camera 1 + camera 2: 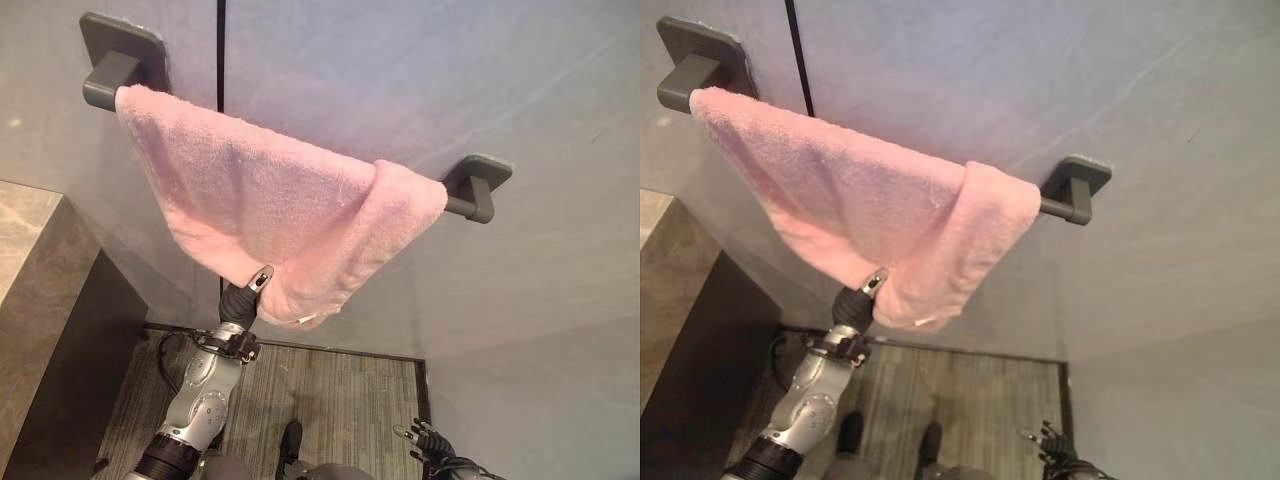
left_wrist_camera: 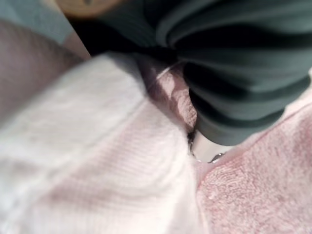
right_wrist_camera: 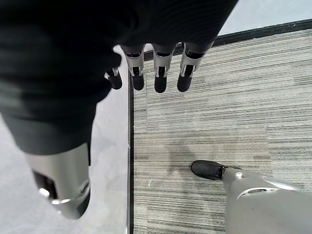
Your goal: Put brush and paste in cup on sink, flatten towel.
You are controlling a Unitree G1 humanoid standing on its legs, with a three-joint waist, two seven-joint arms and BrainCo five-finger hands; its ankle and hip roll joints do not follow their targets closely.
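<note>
The right hand [image 3: 146, 73] hangs with its fingers [image 3: 161, 78] straight and side by side, holding nothing — the thumb [image 3: 66, 190] stands apart from them, also touching nothing. Past the fingers lies a grey striped carpet floor [image 3: 204, 122], and beside it a plain pale grey surface [image 3: 109, 161] — a dark strip [image 3: 130, 161] runs along the line where the two meet.

A bathroom, or a mock-up of one. A dark grey towel rail [image 1: 470, 208] on two square wall mounts runs from 10 o'clock to 3 o'clock across a smooth grey panelled wall [image 1: 400, 80], with a pink terry towel [image 1: 270, 220] draped over it. At 8 o'clock stands a brown stone-look counter [image 1: 30, 260]. Grey striped flooring [image 1: 340, 400] lies at 6 o'clock.
</note>
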